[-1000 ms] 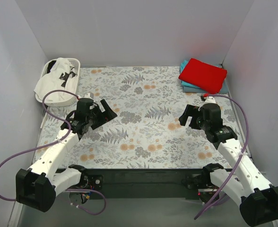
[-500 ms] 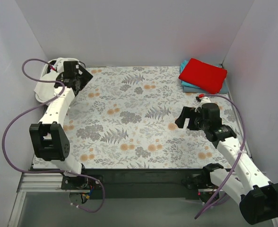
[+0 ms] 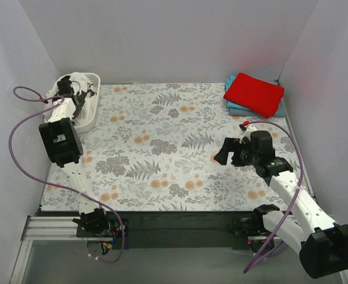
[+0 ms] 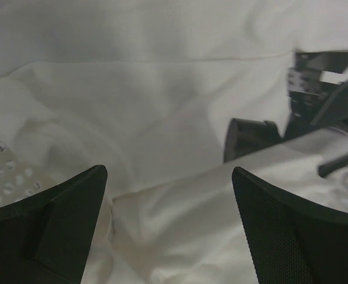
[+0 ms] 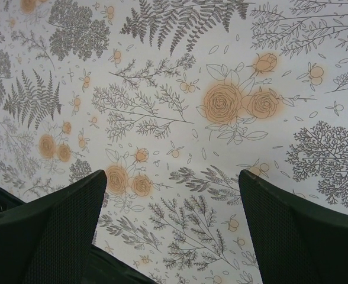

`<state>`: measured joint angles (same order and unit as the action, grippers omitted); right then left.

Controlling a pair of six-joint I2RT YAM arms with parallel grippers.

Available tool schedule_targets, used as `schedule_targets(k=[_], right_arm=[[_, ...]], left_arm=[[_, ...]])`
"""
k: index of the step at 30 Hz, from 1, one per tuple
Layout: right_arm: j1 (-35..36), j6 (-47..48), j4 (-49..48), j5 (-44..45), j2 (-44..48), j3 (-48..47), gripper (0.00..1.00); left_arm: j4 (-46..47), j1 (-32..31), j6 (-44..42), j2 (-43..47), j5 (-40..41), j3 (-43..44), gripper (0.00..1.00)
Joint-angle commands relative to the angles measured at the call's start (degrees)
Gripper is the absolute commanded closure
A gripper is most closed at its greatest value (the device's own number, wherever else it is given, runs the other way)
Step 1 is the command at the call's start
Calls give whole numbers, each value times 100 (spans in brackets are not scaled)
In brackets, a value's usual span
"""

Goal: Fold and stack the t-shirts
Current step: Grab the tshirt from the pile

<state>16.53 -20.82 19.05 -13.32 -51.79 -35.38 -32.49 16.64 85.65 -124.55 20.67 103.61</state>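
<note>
Left arm [image 3: 60, 139] stretched to the far left corner, left gripper [image 3: 73, 93] jaws spread wide, right arm [image 3: 292, 192] angled toward centre-right, right gripper [image 3: 228, 151] jaws wide apart, facing down.

A t-shirt [image 4: 138, 106] lies in the basket [image 3: 87, 123] back left, folded t-shirts [image 3: 254, 94] back right.

R pincer [image 5: 171, 177] spread wide above floral tbl cloth [image 5: 221, 106]

Red t-shirt [image 3: 254, 93], seemingly teal t-shirt [image 3: 236, 109]
</note>
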Motion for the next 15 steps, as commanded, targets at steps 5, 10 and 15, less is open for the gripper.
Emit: schedule_targets(k=[5, 10, 15], right_arm=[[8, 104, -358, -224, -103, 189, 2], [16, 131, -367, -285, -261, 163, 2], [8, 139, -393, -311, -296, 198, 2]], left_arm=[[-547, 278, 233, -1113, -238, 993, 26], [-408, 278, 225, -896, -431, 1100, 64], [-117, 278, 49, -334, -739, 1240, 100]])
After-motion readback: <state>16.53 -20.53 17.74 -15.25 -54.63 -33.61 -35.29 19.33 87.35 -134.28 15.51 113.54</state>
